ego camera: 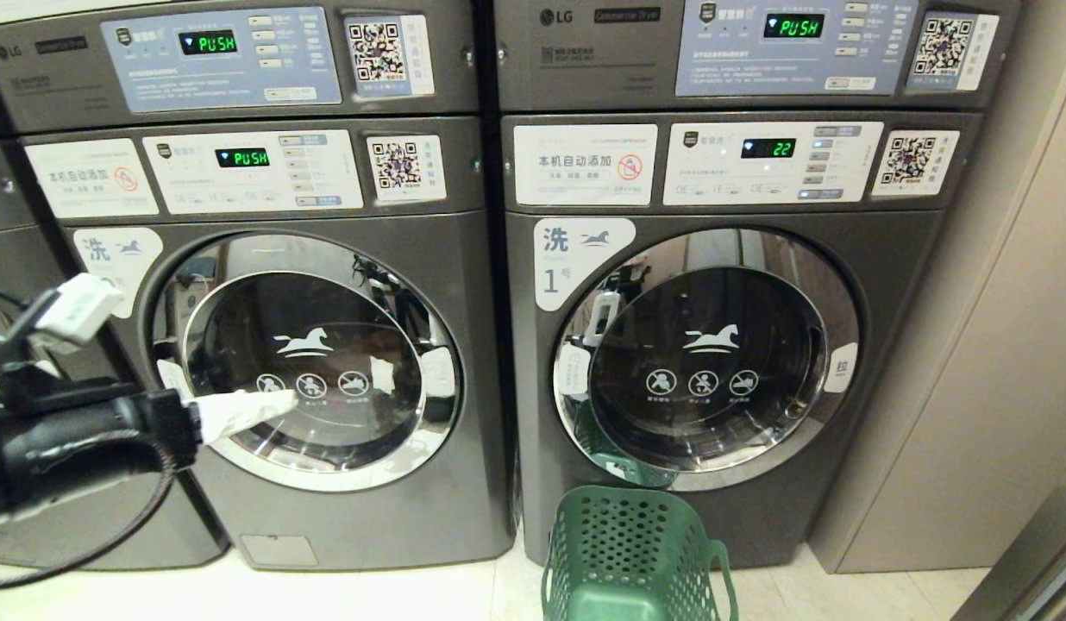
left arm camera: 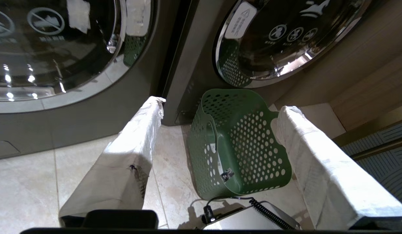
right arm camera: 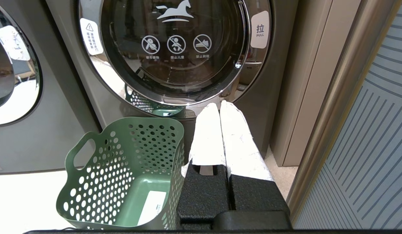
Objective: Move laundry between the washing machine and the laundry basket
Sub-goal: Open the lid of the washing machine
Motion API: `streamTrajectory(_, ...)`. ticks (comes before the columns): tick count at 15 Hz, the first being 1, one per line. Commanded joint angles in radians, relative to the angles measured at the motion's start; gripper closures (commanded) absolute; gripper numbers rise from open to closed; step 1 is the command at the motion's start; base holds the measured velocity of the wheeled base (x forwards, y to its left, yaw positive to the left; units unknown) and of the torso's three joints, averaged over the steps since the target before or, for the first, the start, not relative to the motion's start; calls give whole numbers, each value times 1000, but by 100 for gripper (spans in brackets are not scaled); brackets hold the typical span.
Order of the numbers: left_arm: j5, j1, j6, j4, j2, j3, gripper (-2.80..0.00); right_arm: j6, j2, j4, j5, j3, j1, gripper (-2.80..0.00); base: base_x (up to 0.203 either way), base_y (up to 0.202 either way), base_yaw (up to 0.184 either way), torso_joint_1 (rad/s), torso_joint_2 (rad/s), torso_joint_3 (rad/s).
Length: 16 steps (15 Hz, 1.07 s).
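Two grey front-loading washing machines stand side by side, both round doors shut: the left one (ego camera: pixel 309 362) and the right one (ego camera: pixel 705 362) (right arm camera: pixel 175 42). An empty green perforated laundry basket (ego camera: pixel 636 543) (left arm camera: pixel 249 146) (right arm camera: pixel 129 169) sits on the floor before the right machine. No laundry shows anywhere. My left gripper (ego camera: pixel 205 349) (left arm camera: pixel 222 105) hangs open in front of the left machine's door, its white-wrapped fingers (left arm camera: pixel 139 139) wide apart and empty. Low beside the basket, my right gripper (right arm camera: pixel 219 105) is shut and holds nothing.
A beige wall panel (ego camera: pixel 973 388) and a ribbed sliding door (right arm camera: pixel 376 156) close off the right side. The floor is pale tile (left arm camera: pixel 25 185). A coiled black cable (left arm camera: pixel 266 211) lies below the left wrist. The right machine's display (ego camera: pixel 768 147) reads 22.
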Motion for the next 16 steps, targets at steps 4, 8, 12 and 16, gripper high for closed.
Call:
streamTrajectory(4, -67, 42, 98, -361, 675, -144, -280, -1, 1, -1, 0, 0, 0, 0, 0, 0, 0, 0, 0, 0)
streamTrajectory(8, -79, 52, 225, -609, 917, -298, -280, 1, 0, -1, 0, 0, 0, 0, 0, 0, 0, 0, 0, 0)
streamTrajectory(12, -82, 17, 244, -770, 1028, -375, -280, 0, 0, -1, 0, 0, 0, 0, 0, 0, 0, 0, 0, 0)
streamTrajectory(16, -71, -24, 250, -814, 1100, -447, -280, 1, 1, -1, 0, 0, 0, 0, 0, 0, 0, 0, 0, 0)
